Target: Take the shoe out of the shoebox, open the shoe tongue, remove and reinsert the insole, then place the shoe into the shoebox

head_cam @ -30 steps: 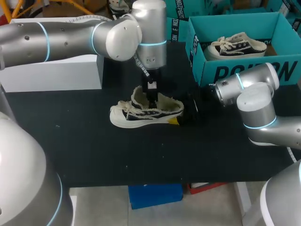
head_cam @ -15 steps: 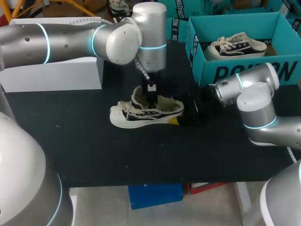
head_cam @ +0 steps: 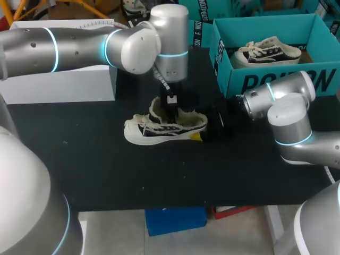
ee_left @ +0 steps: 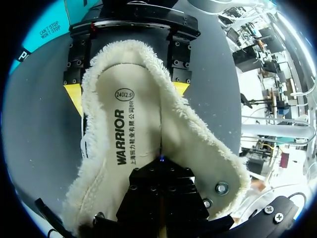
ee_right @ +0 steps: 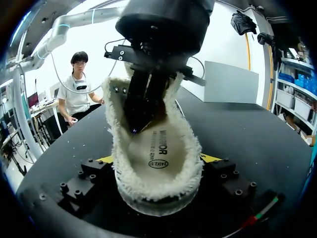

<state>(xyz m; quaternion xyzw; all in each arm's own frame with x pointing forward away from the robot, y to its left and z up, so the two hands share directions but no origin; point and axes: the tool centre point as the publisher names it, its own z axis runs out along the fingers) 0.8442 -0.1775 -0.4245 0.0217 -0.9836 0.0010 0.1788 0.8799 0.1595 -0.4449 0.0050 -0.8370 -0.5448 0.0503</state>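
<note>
A white fleece-lined shoe (head_cam: 159, 130) lies on its sole on the black table (head_cam: 106, 175), toe to the left. My left gripper (head_cam: 171, 109) points straight down into its mouth. In the left wrist view its black fingers (ee_left: 161, 166) are shut, tips resting on the printed insole (ee_left: 124, 134) inside the shoe. My right gripper (head_cam: 204, 133) is at the heel. Its yellow fingertips (ee_left: 73, 94) press the fleece heel from both sides, so it is shut on the shoe (ee_right: 163, 193). The right wrist view shows the left gripper (ee_right: 141, 119) inside the shoe ahead.
A teal shoebox (head_cam: 276, 79) stands open at the back right with a second shoe (head_cam: 268, 52) in it. A white box (head_cam: 58, 79) sits at the back left, behind my left arm.
My left arm's wrist has shifted slightly to the right above the shoe. The shoe and the right arm have stayed where they were.
</note>
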